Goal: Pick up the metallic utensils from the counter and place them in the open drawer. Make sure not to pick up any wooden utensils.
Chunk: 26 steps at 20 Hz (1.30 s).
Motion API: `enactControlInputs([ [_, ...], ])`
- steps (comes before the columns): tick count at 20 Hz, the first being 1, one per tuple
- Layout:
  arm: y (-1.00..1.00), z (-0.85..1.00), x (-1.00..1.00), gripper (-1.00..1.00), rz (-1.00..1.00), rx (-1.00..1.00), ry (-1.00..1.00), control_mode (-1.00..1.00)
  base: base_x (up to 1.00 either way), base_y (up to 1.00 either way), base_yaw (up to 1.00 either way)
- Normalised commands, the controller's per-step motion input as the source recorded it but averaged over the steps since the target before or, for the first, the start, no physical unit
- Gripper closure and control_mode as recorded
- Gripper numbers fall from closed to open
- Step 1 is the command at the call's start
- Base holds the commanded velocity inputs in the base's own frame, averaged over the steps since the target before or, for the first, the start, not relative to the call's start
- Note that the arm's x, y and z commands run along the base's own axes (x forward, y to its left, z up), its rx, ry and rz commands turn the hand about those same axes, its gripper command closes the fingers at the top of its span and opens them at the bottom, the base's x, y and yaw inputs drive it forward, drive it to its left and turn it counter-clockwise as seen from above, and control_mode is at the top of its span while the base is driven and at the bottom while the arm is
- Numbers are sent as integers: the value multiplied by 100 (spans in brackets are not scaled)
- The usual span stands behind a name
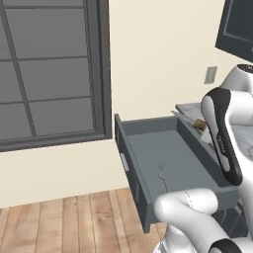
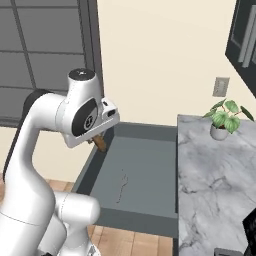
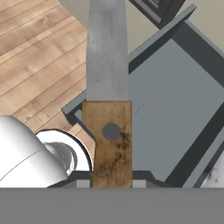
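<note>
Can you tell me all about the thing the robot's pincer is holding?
It looks like a knife: a flat grey metal blade joined to a brown wooden-looking handle with one round grey rivet. The pincer is clamped on the handle's end, and the blade points away from the hand. It hangs over the side wall of the open drawer, touching nothing else I can see.

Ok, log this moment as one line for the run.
hand: shut on metal knife by its wooden handle | position: above open drawer rim | fork: lying in drawer | step: knife not yet released

Fork point(image 2: 121, 185) in open drawer point(image 2: 95, 162) (counter point(image 2: 215, 175) at right).
</note>
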Motion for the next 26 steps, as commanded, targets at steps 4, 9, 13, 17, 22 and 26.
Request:
enactControlInputs([
  [4, -12, -3, -1, 100, -3, 0, -1, -100, -9, -10, -5],
  [9, -1, -26, 34, 100, 0, 1, -1, -100, 0, 0, 0],
  [13, -3, -59, 54, 100, -14, 0, 6, -100, 0, 0, 0],
  [17, -19, -66, 49, 100, -25, 3, 9, -100, 0, 0, 0],
  [22, -16, -79, 57, 100, -35, 6, 9, -100, 0, 0, 0],
  [26, -39, -66, 39, 100, -27, 14, 5, -100, 0, 0, 0],
])
